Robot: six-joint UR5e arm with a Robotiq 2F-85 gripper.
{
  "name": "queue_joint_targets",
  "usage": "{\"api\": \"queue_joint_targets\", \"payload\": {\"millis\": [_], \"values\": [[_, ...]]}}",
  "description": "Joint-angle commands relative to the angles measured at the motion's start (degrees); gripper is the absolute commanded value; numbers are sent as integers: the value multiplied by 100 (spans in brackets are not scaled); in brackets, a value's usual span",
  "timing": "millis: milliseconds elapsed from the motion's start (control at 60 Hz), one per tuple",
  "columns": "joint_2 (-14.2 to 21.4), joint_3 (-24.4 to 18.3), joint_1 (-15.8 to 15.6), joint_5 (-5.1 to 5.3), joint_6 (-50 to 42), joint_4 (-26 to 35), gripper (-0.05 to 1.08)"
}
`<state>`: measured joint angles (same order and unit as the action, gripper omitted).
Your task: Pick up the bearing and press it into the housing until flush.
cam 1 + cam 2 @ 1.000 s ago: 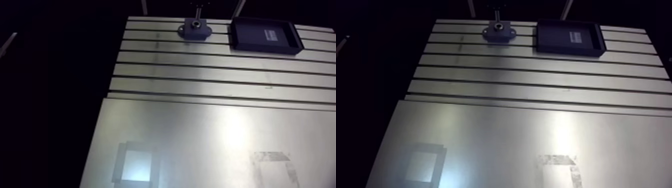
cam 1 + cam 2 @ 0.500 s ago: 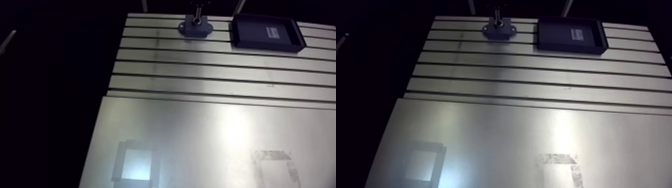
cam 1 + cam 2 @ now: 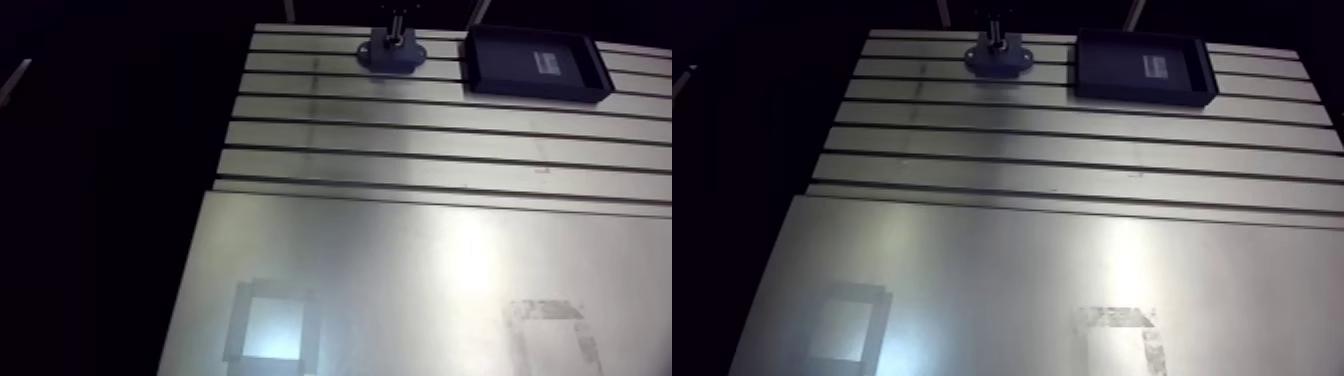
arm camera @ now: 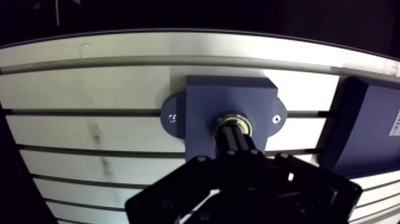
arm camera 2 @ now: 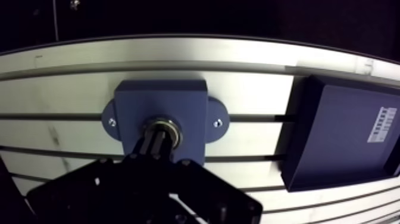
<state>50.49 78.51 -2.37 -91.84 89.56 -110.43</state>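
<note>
One housing, one bearing, one dark tray, one slotted table.

Dark tray with white label sits flat on slotted table, far end; smooth plate covers near end.

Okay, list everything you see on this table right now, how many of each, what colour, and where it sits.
housing: one, dark blue-grey, near the table's far edge
bearing: one, metallic, in the housing's bore, under the gripper's tips
screws: two, silver, one in each side ear of the housing
tray: one, dark, beside the housing, not touching it
label: one, white, on the tray's floor
table: one, silver aluminium, slotted, under everything
gripper: one, black, fingers together, tips down on the bearing
</note>
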Motion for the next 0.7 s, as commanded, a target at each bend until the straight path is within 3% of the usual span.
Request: {"api": "queue_joint_targets", "payload": {"millis": [17,700], "values": [[-9,10,0,-5,4,-1,107],[-18,36,-9,13,4,-150,107]]}}
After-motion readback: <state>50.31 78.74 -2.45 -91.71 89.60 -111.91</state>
